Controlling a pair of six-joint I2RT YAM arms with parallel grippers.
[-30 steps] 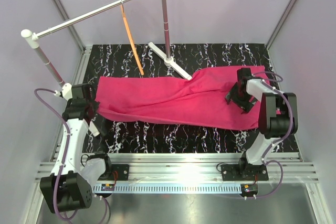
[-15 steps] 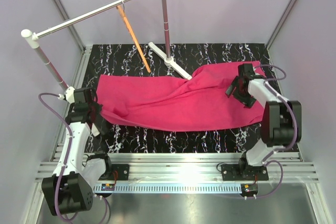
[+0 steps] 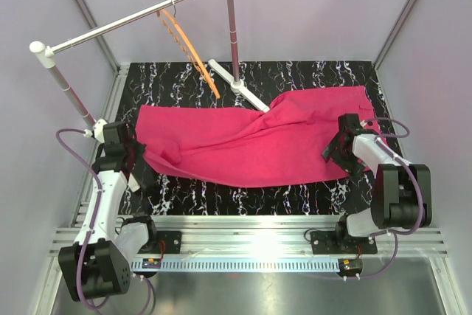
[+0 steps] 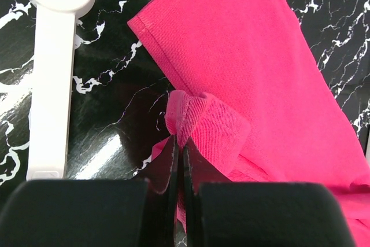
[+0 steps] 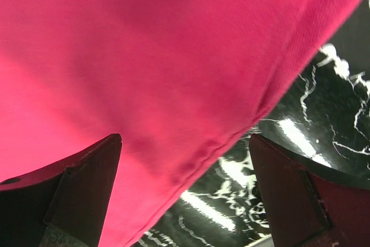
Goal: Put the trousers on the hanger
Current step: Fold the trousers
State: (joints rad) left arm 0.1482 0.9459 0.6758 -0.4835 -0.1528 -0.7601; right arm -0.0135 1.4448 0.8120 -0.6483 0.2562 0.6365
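The magenta trousers (image 3: 251,142) lie spread lengthways across the black marbled table (image 3: 310,75). My left gripper (image 3: 136,154) is at their left end, shut on a bunched fold of the cloth (image 4: 199,122); the left wrist view shows the two fingers (image 4: 180,143) pressed together on it. My right gripper (image 3: 341,154) hovers over the near right edge of the trousers (image 5: 144,56), its fingers (image 5: 185,137) wide apart with the cloth's edge between them. The orange hanger (image 3: 188,46) hangs by its hook from the silver rail (image 3: 140,16), apart from the cloth.
The rail stands on two posts with white caps. The right post's white foot (image 3: 240,86) touches the trousers' far edge, and the left post's foot (image 4: 52,79) lies beside my left gripper. Grey walls close in both sides, and an aluminium frame runs along the near edge.
My right gripper has opened fully and pulled back from on top of the cloth to its near right edge. The trousers' right end now lies farther back. The hanger has swung on the rail.
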